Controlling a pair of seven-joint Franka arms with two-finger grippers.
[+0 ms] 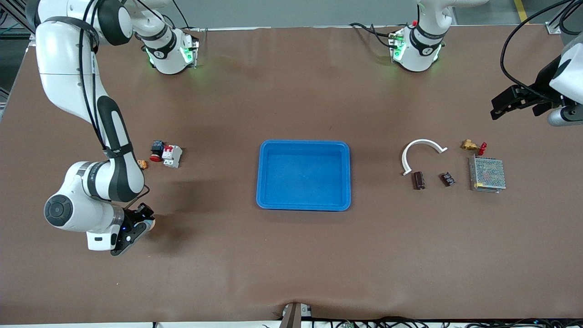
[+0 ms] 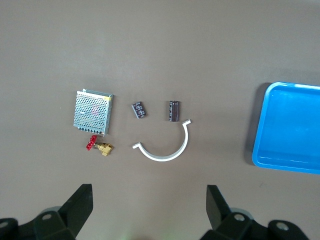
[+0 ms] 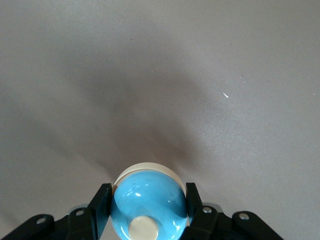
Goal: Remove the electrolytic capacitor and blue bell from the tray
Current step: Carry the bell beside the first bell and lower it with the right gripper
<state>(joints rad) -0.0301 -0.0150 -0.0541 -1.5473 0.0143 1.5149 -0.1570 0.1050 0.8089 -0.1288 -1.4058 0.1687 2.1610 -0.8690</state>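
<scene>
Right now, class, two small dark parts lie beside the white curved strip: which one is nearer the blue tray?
The longer dark part, lying by the end of the white curved strip. The shorter dark part lies closer to the metal mesh box, so farther from the blue tray.

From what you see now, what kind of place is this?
Probably a robotics lab bench: two arms bolted to a brown-covered table, with a blue tray and electrical parts like a mesh-cased power supply and a breaker.
</scene>
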